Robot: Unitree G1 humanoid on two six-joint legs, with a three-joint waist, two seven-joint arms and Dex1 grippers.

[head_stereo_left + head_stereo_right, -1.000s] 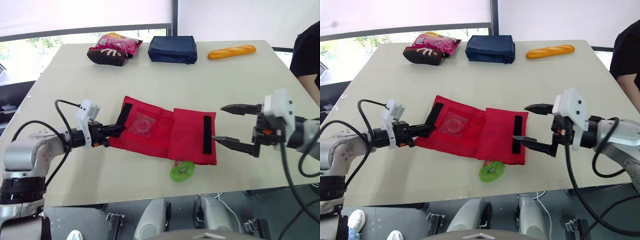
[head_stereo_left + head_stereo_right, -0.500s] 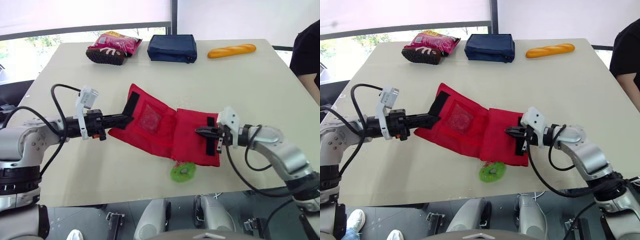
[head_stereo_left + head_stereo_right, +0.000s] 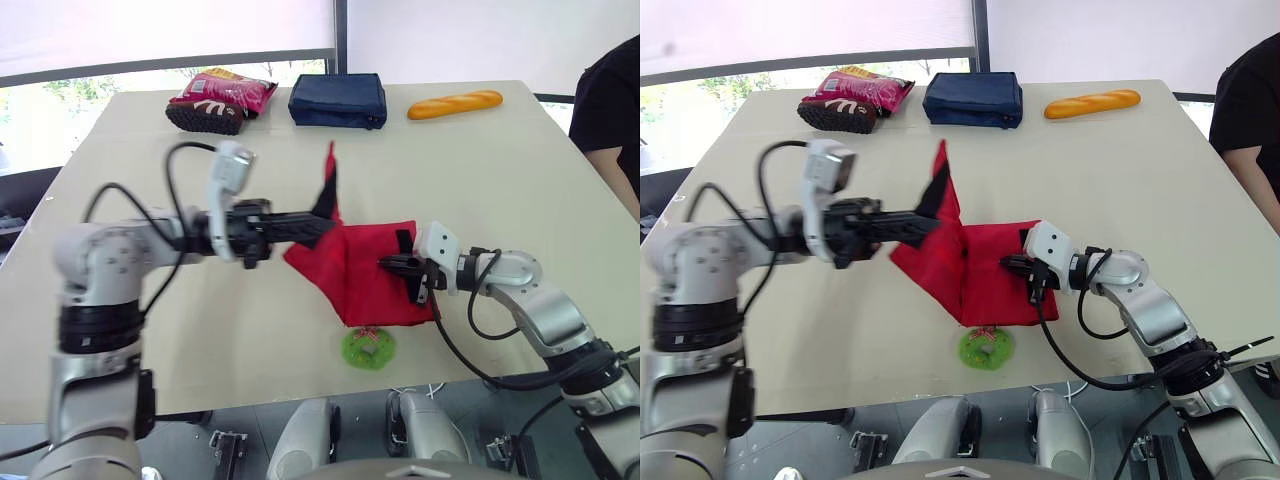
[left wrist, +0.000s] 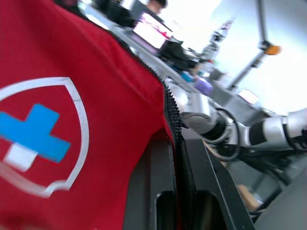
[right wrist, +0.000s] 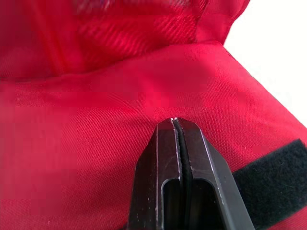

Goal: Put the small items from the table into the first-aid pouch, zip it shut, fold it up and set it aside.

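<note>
Seemingly blue-cross shield emblem on red pouch

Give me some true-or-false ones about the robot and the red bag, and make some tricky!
The left gripper pinches the red pouch and holds one flap up in the air. True.
The green ring is inside the pouch. False: it lies on the table at the pouch's near edge.
The right gripper is closed, its tips against the pouch. True.
The bread sits on top of the blue bag. False: it lies on the table, apart from the bag.
</note>
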